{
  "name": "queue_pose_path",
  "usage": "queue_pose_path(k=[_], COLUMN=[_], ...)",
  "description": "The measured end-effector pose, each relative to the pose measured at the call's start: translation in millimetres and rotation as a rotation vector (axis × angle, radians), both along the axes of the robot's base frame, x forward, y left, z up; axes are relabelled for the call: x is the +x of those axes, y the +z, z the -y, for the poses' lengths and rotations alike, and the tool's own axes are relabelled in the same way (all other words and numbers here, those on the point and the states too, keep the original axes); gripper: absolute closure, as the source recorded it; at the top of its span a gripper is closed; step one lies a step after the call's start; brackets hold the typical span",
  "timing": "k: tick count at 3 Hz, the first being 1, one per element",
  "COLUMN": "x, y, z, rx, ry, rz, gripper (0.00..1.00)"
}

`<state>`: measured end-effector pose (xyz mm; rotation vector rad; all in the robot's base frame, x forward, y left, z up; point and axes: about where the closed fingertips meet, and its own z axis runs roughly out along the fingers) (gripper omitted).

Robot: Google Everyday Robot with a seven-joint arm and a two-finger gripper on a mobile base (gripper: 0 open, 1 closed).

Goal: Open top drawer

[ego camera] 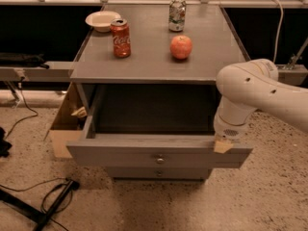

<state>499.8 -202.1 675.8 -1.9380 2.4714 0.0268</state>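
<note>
The top drawer (pixel 120 154) is a wide grey wooden drawer with a flat front and a small round metal knob (pixel 159 160). It stands pulled far out of the grey cabinet, its deep box open and dark inside. My white arm comes in from the right. My gripper (pixel 223 145) hangs at the right end of the drawer front's top edge, with a tan pad showing there. A narrower grey drawer (pixel 156 173) sits shut below.
On the cabinet top (pixel 149 64) stand a red cola can (pixel 121 38), a red apple (pixel 181 46), a silver can (pixel 177 14) and a white bowl (pixel 101 20). A cardboard box (pixel 63 129) sits left of the cabinet. Cables (pixel 53 201) lie on the speckled floor.
</note>
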Motion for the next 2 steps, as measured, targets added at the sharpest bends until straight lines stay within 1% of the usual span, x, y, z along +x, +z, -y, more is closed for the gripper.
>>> queue_pose_path(k=[1,2], x=[-16.4,-19.1], y=[9.4,11.8], z=[3.1,3.6], rx=[0.004,0.005], ry=[-0.013,-0.014], rz=[-0.024,-0.027], gripper=[1.0,1.0])
